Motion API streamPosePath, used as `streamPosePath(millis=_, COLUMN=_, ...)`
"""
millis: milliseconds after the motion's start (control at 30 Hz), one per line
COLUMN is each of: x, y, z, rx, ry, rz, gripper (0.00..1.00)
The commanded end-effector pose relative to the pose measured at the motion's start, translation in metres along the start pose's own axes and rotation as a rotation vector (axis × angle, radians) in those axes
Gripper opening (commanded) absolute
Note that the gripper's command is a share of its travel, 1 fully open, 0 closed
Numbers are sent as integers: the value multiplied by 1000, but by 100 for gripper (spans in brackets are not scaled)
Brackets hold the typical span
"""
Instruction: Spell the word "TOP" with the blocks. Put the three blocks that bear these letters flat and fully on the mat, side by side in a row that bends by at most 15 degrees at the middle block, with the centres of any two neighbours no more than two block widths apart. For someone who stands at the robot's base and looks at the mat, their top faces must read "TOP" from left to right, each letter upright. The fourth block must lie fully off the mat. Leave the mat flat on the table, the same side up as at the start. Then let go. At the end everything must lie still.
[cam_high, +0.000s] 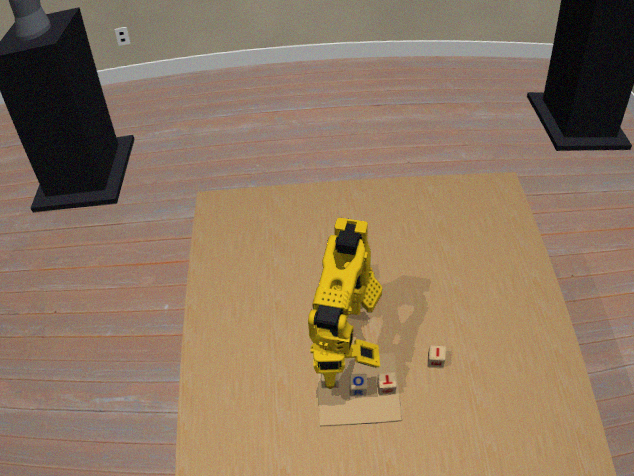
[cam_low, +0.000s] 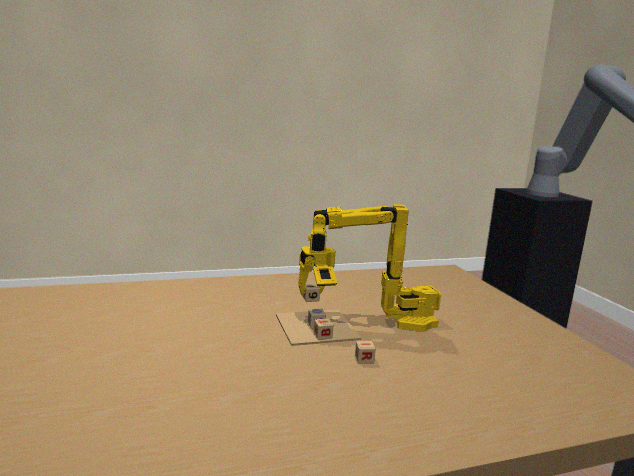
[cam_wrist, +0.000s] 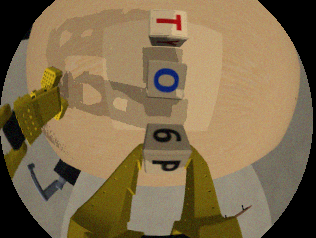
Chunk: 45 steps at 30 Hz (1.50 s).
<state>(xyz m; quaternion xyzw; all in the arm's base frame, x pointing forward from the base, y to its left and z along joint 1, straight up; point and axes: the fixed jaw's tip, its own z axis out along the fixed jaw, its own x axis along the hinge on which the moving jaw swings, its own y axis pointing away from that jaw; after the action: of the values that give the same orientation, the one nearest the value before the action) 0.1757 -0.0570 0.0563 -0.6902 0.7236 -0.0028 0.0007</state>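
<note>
Jaws: from where I stand, the gripper (cam_high: 330, 383) (cam_low: 311, 293) (cam_wrist: 166, 154) is clamped on the P block (cam_low: 312, 293) (cam_wrist: 166, 145), a finger pressed to either side.
P block: up in the air, higher than the blocks on the mat; a black P and a black 6 show on two of its faces. From above, the gripper hides it.
O block (cam_high: 358, 382) (cam_low: 316, 317) (cam_wrist: 166, 79): on the mat, blue O facing up, in between the T block and the held one as the wrist view has it.
T block (cam_high: 387, 383) (cam_low: 324, 328) (cam_wrist: 168, 26): on the mat, just left of the O block as read from the robot's base, a small gap between them, red T up and upright for that reader. A red B shows on one side.
Mat (cam_high: 361, 412) (cam_low: 297, 335) (cam_wrist: 204, 75): flat on the table (cam_high: 245, 307) (cam_low: 204, 389) (cam_wrist: 255, 75), the arm's shadow across part of it.
I block (cam_high: 437, 355) (cam_low: 365, 352): on the bare wood, fully off the mat, beyond the T block; red bar up, red R on a side.
Yellow arm (cam_high: 340, 281) (cam_low: 358, 217): reaching out from its base, bent down at the wrist toward the mat.
Grey arm (cam_low: 573, 128): on a black pedestal (cam_low: 532, 251) behind the table.
</note>
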Motion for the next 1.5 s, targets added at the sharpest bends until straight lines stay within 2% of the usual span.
streamPosePath(millis=0, x=2, y=-11, z=-12, rx=90, ry=22, rz=-11, gripper=0)
streamPosePath(millis=1467, x=1, y=-10, z=5, rx=90, ry=22, rz=-9, gripper=0)
